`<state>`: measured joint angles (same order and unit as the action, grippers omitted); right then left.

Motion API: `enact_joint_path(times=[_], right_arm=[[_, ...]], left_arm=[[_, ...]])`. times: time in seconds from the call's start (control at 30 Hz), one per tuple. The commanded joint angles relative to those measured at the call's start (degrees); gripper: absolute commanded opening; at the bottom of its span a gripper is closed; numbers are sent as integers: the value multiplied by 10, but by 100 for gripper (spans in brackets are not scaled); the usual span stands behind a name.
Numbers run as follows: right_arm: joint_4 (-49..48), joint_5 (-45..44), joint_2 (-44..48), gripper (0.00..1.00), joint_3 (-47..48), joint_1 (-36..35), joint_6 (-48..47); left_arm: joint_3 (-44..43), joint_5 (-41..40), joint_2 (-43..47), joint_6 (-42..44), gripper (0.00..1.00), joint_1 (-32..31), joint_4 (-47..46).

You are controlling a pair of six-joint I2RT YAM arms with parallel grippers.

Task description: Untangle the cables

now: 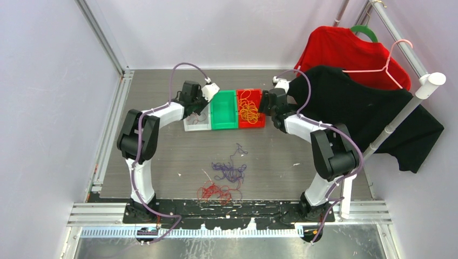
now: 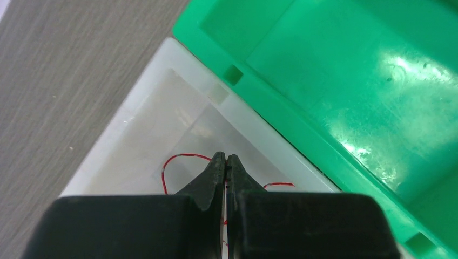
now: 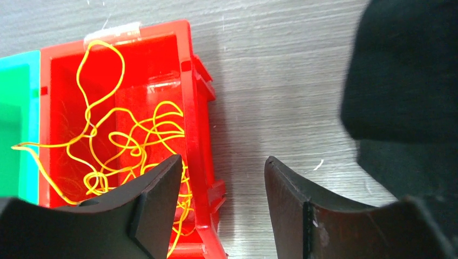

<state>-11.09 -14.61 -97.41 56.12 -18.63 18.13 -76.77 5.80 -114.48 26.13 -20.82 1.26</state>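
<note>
A red cable clump (image 1: 215, 190) and a dark purple-blue clump (image 1: 230, 171) lie on the table near the front. Orange-yellow cables (image 1: 248, 110) fill the red bin (image 1: 262, 123), also in the right wrist view (image 3: 135, 135). My left gripper (image 1: 203, 104) hangs over the white bin (image 1: 190, 127). In the left wrist view it (image 2: 226, 157) is shut on a thin red cable (image 2: 181, 156) that loops out on both sides above the white bin's floor (image 2: 146, 140). My right gripper (image 3: 224, 162) is open and empty, with its jaws either side of the red bin's right wall (image 3: 186, 81).
A green bin (image 1: 224, 109) stands between the white and red bins; it shows empty in the left wrist view (image 2: 351, 81). A black garment (image 1: 367, 108) and a red one (image 1: 345, 51) hang on a rack at the right, close to my right arm.
</note>
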Motion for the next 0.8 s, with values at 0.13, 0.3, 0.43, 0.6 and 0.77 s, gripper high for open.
enact_joint_path(times=[0.13, 0.3, 0.43, 0.6, 0.77], right_arm=[[-26, 27, -37, 58, 27, 0, 1], [-41, 36, -36, 44, 9, 0, -6], [-61, 46, -19, 28, -20, 0, -17], [-64, 58, 4, 18, -47, 0, -20], [-63, 82, 23, 16, -67, -1, -11]], left_arm=[[16, -8, -7, 12, 0, 6, -61], [-19, 28, 37, -18, 10, 21, 11], [-50, 65, 67, -31, 18, 32, 93], [-66, 127, 96, -63, 38, 51, 142], [-72, 147, 111, -77, 50, 51, 165]])
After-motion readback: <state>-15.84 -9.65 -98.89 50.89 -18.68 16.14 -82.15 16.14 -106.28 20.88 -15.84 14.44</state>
